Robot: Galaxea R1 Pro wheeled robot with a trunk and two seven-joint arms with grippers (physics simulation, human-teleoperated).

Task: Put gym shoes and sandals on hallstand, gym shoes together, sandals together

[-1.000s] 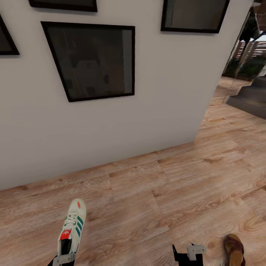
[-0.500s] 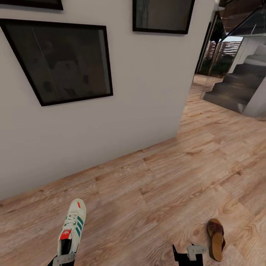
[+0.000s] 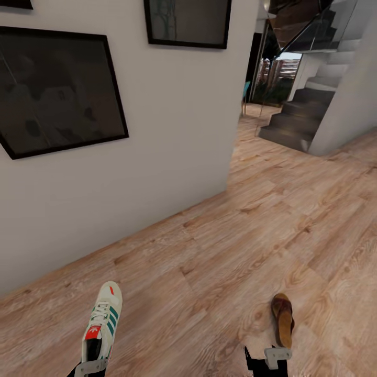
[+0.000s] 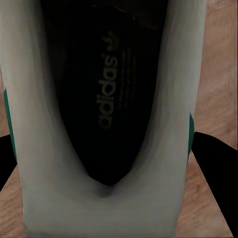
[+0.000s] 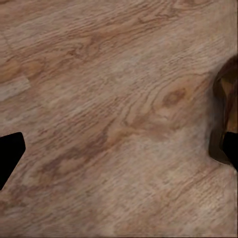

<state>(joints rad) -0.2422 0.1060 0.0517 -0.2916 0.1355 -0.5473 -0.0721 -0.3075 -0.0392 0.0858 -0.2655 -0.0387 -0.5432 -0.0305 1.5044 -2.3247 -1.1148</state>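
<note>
Down at the lower left of the head view, the left tool [image 3: 90, 366] holds a gym shoe [image 3: 102, 325] by its heel end, toe pointing away from the robot, the shoe raised over the floor [image 3: 220, 262]. Its green side stripes, white laces and red-orange tongue label show there, and the label's mark is a white trefoil. The left wrist view looks straight into the shoe [image 4: 106, 124]: the dark insole carries the word "adidas" with a trefoil logo above it, and the dark fingers [image 4: 215, 168] sit against both outer sides of the white upper. The right tool [image 3: 267, 360] hangs low near the bottom edge with nothing between its tips; the right wrist view shows them spread wide over bare planks. One sandal [image 3: 283, 319] lies flat on the floor just beyond that tool, and its dark edge [image 5: 225, 119] shows beside one fingertip in the right wrist view, perhaps touching it. A white wall [image 3: 173, 131] with dark framed pictures [image 3: 57, 99] stands ahead, and grey stairs [image 3: 293, 115] rise past its corner.
</note>
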